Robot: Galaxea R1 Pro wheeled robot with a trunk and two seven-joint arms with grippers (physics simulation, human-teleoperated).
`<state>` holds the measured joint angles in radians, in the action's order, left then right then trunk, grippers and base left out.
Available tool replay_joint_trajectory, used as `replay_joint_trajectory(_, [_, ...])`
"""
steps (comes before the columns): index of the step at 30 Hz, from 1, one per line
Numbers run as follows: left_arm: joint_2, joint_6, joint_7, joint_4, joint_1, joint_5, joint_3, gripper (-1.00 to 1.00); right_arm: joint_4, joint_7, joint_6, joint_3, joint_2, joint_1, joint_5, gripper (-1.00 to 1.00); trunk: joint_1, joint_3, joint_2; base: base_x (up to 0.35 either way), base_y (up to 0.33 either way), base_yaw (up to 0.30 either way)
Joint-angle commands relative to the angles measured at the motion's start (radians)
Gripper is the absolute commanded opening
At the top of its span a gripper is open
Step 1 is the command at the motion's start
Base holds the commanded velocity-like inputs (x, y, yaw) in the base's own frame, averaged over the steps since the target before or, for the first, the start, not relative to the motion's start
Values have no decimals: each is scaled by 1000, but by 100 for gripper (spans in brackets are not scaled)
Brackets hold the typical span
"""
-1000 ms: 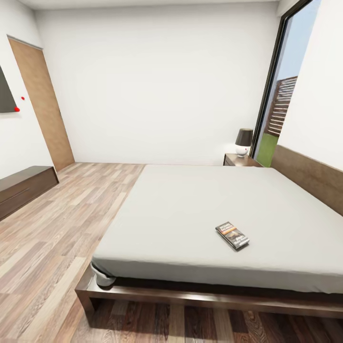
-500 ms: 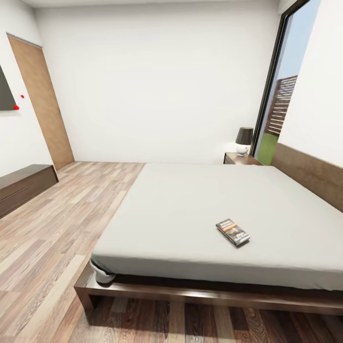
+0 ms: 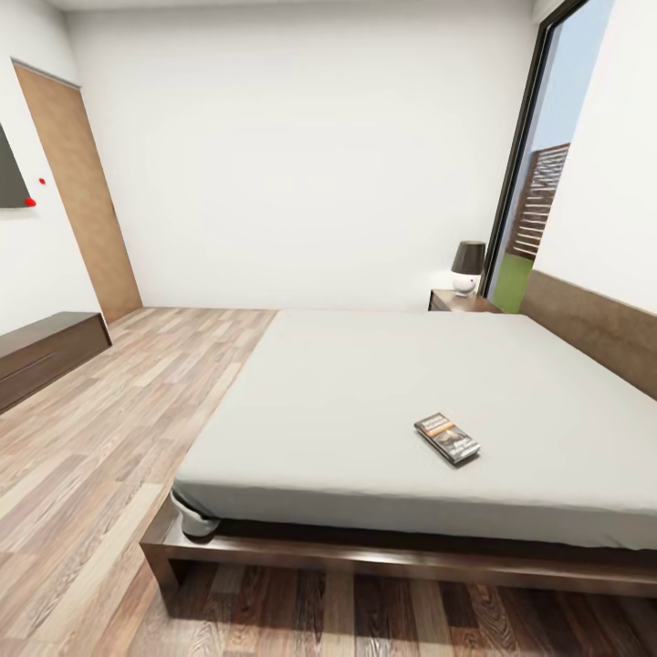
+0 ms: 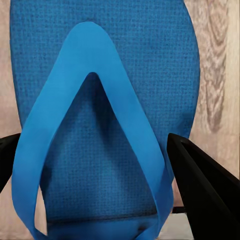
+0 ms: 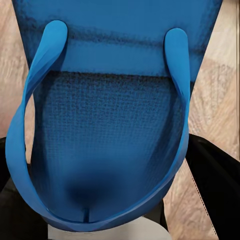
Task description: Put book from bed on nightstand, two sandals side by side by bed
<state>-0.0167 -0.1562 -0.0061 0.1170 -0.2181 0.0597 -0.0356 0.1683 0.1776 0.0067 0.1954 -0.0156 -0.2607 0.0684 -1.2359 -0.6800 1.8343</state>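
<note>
The book (image 3: 447,437) lies flat on the pale grey mattress of the bed (image 3: 365,383), toward its near right part. Beyond the bed's far corner stands a dark nightstand (image 3: 461,302). One blue sandal (image 4: 105,70) fills the left wrist view, close above the wooden floor, with my left gripper (image 4: 100,172) shut on it and a black finger on each side. The other blue sandal (image 5: 115,115) sits the same way in my right gripper (image 5: 112,197), strap loop toward the camera.
A lamp (image 3: 468,266) stands on the nightstand. A long dark bench cabinet (image 3: 46,351) runs along the left wall, below a dark screen (image 3: 9,178), with a wooden door (image 3: 78,192) beyond. A tall window (image 3: 538,192) is at the right. Wooden floor (image 3: 119,429) lies left of the bed.
The head view has shifted a little, so the bed and book sit slightly higher in the picture. The book has not moved on the mattress.
</note>
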Motion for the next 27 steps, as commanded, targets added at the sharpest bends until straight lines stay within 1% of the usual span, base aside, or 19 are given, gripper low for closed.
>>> replay_joint_trajectory(1, [1,19,-2,1,-2,6,-4,-100,2,-8,2,1,2,-1,7,-100,-4,-4,8,0,0,0])
replay_joint_trajectory(4, [1,43,-3,-1,-5,5,-4,-100,6,-19,22,0,9,-1,7,-100,-15,-14,29,0,0,0])
replay_joint_trajectory(8, [1,70,-4,1,-9,5,-4,-100,22,-25,129,-1,22,-2,7,-100,-31,-26,57,0,0,0])
replay_joint_trajectory(12, [0,84,-5,4,-12,3,-4,-100,36,-27,161,-2,28,-2,7,-100,-46,-39,85,0,0,0])
replay_joint_trajectory(27, [-2,88,-3,9,-18,-1,-3,-100,42,-27,173,-5,28,-9,8,-100,-46,-39,85,0,0,0])
